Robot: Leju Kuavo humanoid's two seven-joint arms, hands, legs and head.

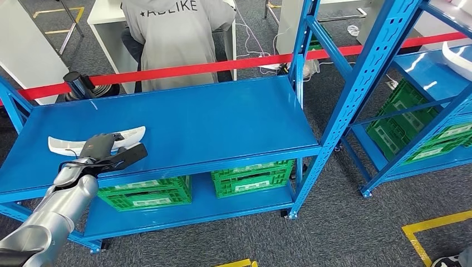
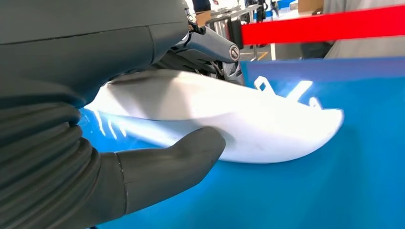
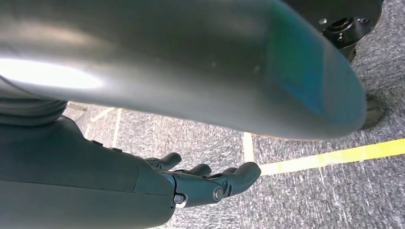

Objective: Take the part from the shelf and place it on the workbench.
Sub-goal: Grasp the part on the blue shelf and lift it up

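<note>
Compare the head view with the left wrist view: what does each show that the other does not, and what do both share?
Head view alone: green crates on the lower shelf, a person's grey back, the neighbouring blue rack.
Left wrist view alone: the thumb under the part's edge, and small tabs on the part.
Both: the left hand on the white part, the blue shelf surface, the red tape.

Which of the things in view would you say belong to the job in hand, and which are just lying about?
Belonging to the job:
- white part, on the blue shelf
- left hand, around the part

Just lying about:
- green crates beneath
- red barrier tape
- seated person
- right hand, holding nothing
</note>
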